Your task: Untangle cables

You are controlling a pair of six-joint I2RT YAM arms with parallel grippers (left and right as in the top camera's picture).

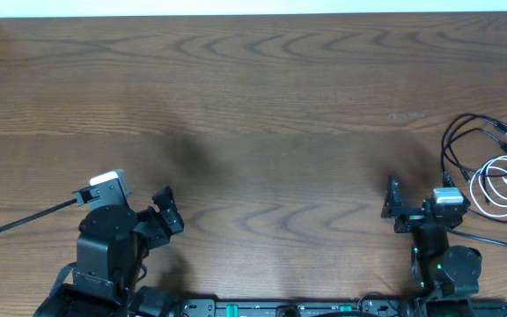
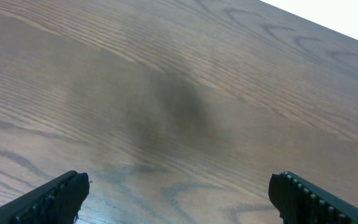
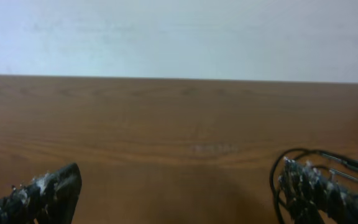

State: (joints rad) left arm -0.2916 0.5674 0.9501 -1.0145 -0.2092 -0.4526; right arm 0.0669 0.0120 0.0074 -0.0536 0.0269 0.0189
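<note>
- Table (image 1: 253, 88): a wood-grain top fills the overhead view.
- Left arm (image 1: 104, 242) and right arm (image 1: 447, 264): both sit at the near edge, one toward each side.
- Left gripper (image 2: 179, 190): the jaws are spread wide and grasp nothing, with bare wood beneath. It is well apart from the cables.
- Right gripper (image 3: 179, 186): the jaws are also spread and empty. It sits near the cables but does not touch them, and they lie just off to its right.
- Cables (image 1: 500, 176): one loose heap lies by the table's right edge.
- Black cords (image 1: 445, 145): these form large loops that overlap the white one.
- White cord (image 1: 485, 180): this is a small coil at the near side of the heap.
- Progress: judged not yet begun, since the cords lie together and nothing is held. Gripping, separating and laying each cord apart all remain.
</note>
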